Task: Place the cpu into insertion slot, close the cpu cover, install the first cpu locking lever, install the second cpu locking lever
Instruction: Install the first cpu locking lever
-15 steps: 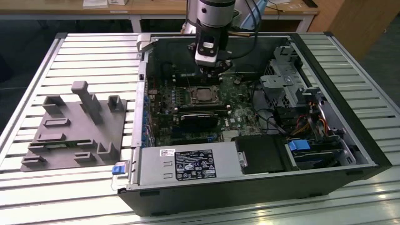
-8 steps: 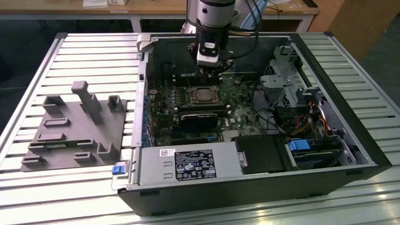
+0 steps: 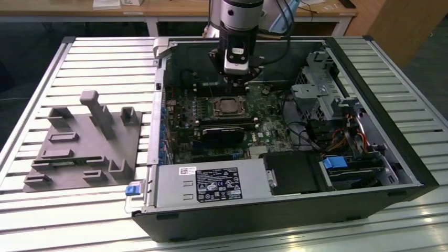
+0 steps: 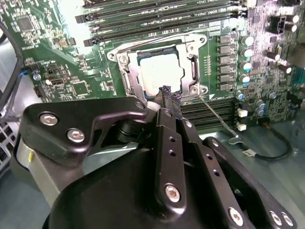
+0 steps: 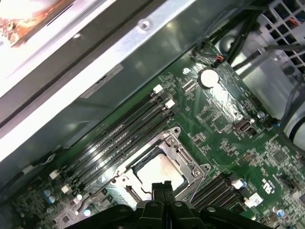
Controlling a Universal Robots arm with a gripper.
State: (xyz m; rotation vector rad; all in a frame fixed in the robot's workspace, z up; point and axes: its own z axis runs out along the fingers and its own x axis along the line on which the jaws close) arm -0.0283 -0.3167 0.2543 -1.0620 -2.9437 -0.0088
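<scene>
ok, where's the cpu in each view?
Exterior view: cpu mid-motherboard, under the gripper.
Second wrist view: cpu just beyond the gripper.
First wrist view: cpu just beyond the gripper.
Shared landmark: silvery cpu cover framing it.

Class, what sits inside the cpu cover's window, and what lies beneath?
Inside the window of the cpu cover lies the cpu, silver face up. Whatever is under the chip is covered; in both wrist views the gripper hides one edge.

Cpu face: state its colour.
The cpu is dull silver-grey; the second wrist view shows it best.
</scene>
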